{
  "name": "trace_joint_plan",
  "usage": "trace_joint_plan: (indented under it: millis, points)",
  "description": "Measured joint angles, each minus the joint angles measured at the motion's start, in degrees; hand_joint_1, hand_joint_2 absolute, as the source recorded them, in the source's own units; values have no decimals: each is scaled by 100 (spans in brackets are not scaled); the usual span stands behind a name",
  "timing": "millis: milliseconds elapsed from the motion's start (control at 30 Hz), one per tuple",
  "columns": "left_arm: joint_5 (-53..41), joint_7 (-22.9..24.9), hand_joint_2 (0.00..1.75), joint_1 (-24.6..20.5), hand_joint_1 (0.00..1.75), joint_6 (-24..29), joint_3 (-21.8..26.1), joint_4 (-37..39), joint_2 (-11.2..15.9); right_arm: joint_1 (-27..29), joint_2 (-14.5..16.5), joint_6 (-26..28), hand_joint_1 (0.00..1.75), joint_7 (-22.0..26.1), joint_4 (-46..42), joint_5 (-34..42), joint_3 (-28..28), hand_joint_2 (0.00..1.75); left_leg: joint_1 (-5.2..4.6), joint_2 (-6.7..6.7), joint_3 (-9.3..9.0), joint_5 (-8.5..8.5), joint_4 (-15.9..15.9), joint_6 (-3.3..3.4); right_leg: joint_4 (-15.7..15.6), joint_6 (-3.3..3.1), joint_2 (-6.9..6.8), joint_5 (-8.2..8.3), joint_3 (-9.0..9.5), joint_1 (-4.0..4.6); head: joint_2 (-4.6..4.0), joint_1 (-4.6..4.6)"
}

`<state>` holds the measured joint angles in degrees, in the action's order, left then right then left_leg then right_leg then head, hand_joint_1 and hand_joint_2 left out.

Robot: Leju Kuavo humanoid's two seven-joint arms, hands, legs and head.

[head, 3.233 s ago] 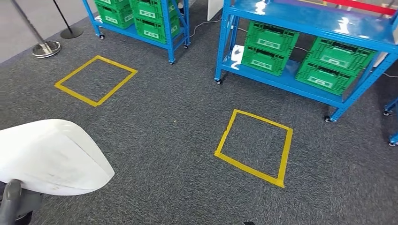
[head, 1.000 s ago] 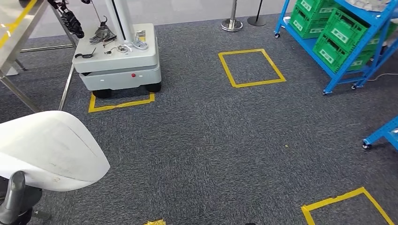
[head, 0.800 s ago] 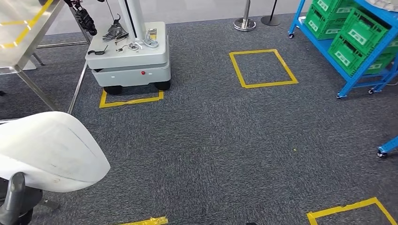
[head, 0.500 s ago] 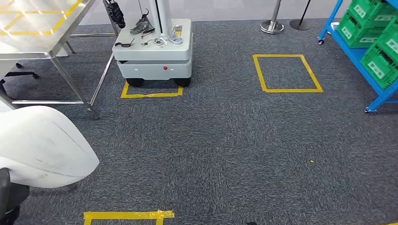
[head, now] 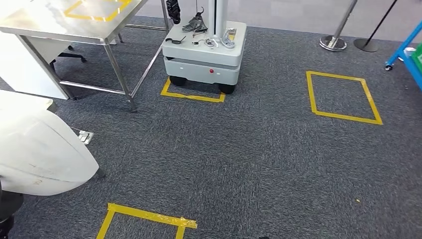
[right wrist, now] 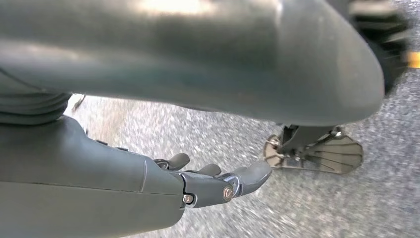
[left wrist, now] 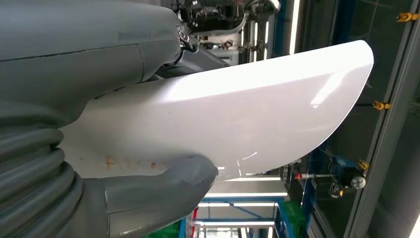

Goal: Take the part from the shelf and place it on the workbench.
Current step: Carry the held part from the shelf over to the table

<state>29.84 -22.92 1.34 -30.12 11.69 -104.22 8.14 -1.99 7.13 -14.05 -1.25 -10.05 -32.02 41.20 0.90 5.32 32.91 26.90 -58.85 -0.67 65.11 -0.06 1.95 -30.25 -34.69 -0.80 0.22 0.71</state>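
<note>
Grey carpet [head: 259,164] marked with yellow tape squares [head: 342,96] spreads ahead. Clamped between the left hand's [left wrist: 74,163] thumb and fingers, the white curved plastic shell part [left wrist: 237,124] juts forward. Well beyond it stands a steel workbench [head: 64,20]. Empty, the right hand [right wrist: 198,183] hangs with fingers loosely apart.

No lettering, brand name or number can be read anywhere in this moment. Faint orange-brown marks sit on the glossy white part [left wrist: 223,119] close to the thumb of the left hand [left wrist: 74,163] that holds it, yet they are too smeared to make out as characters. Yellow tape lines form outlines on the steel tabletop [head: 59,22] and squares on the grey carpet floor [head: 259,154], carrying no words.
</note>
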Motion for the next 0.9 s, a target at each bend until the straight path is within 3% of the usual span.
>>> trace_joint_plan:
  millis: [33,100,167,233,300,367,400,433,467,533,567,600,667,733,800,867,900]
  points:
    - [9,-4,175,15,175,0,33,-18,9,-2,3,0,0,-4,0,0,0,0,4,72,15,4,-18,-37,-314,-5,114,108,139,-7,0,1]
    - [30,-9,175,51,175,0,79,-50,32,-10,9,0,0,-14,0,0,-1,0,14,196,55,-15,-16,-126,-532,-31,215,117,231,4,0,2]
    - [49,-10,175,98,175,0,123,-70,63,-24,15,0,0,-20,0,2,-1,0,33,270,102,-47,21,-209,-569,-106,75,151,245,20,0,3]
    - [82,-18,175,125,175,0,180,-82,103,-29,19,0,0,-18,0,10,-1,0,29,2,206,73,-133,-254,-626,-201,-74,187,274,21,0,11]
    - [138,-27,175,132,175,1,213,-88,128,-17,25,0,0,9,0,22,0,0,17,-376,481,430,-742,-278,-651,-264,-237,196,280,39,0,21]
    - [187,-34,175,194,175,1,237,-95,130,5,30,0,0,62,0,43,0,0,17,-480,781,712,-1419,-300,-647,-291,-405,185,273,65,0,22]
    - [202,-39,175,240,175,1,255,-101,130,13,33,0,0,86,0,54,0,0,17,-491,818,711,-1531,-302,-643,-296,-488,178,273,75,0,22]
    - [211,-44,175,274,175,1,277,-109,130,17,37,0,0,103,0,66,0,0,17,-509,740,604,-1414,-297,-637,-296,-564,170,274,82,0,22]
    - [217,-49,175,296,175,0,299,-121,131,17,45,0,0,114,0,75,0,0,14,-565,548,423,-1078,-286,-625,-291,-643,157,279,86,0,22]
    - [233,-62,175,317,175,-4,340,-155,132,12,60,0,0,124,0,85,0,0,-16,-804,143,150,-323,-221,-595,-257,-782,119,298,104,0,20]
    - [241,-76,175,329,175,-11,356,-173,132,10,67,0,0,129,0,86,1,0,-35,-887,15,85,-90,-182,-586,-229,-841,101,311,112,0,19]
    - [250,-93,175,345,175,-23,380,-192,133,6,73,0,0,132,0,86,1,0,-53,-915,-8,80,-13,-144,-585,-198,-896,89,326,118,0,19]
    - [261,-120,175,396,175,-46,451,-241,133,-6,91,0,0,127,0,87,2,0,-49,-776,-5,49,2,-86,-600,-127,-984,72,363,115,0,18]
    - [262,-125,175,435,175,-58,522,-300,132,-15,107,0,0,113,0,95,2,0,-10,-643,-24,7,45,-27,-463,-49,-749,-50,334,96,0,14]
    - [258,-117,175,436,175,-66,549,-335,120,-10,118,0,0,90,0,101,3,0,20,-512,-20,-27,66,18,114,1,-359,-385,83,72,0,9]
    - [255,-109,175,433,175,-70,567,-339,109,6,125,0,0,73,0,101,3,0,24,-358,10,-42,59,34,858,16,-230,-687,-281,57,0,8]
    - [255,-107,175,437,175,-70,581,-339,108,12,125,0,0,71,0,101,4,0,27,-274,19,-46,51,33,1037,19,-220,-699,-379,48,0,8]
